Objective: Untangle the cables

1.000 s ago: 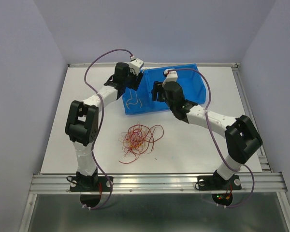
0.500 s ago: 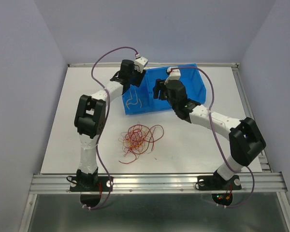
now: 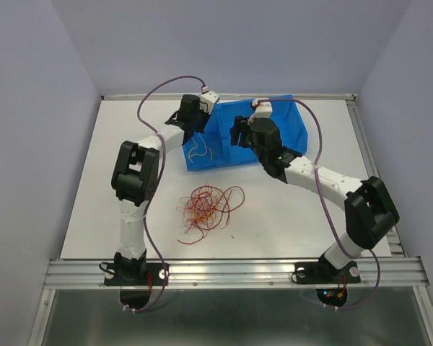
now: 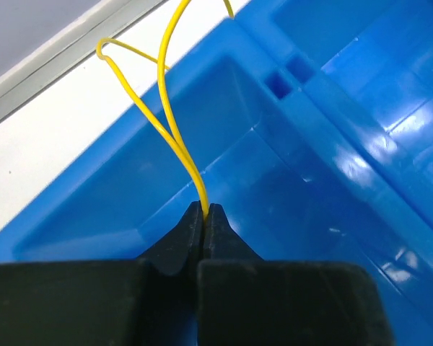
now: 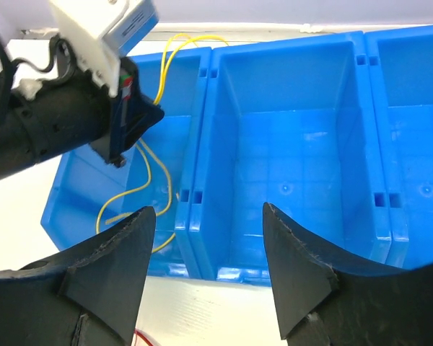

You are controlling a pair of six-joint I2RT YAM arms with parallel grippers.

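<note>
White table (image 3: pixel 289 216), blue bin (image 3: pixel 290 124), yellow cable (image 4: pixel 178 147)

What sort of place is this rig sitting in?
Probably a lab robot test cell: plain pale-lilac enclosure walls, a white tabletop edged by an aluminium rail, a blue plastic compartment bin and a red-orange wire tangle.

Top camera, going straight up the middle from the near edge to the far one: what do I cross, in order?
near aluminium rail → tangled red and orange cables → blue bin → far rail
</note>
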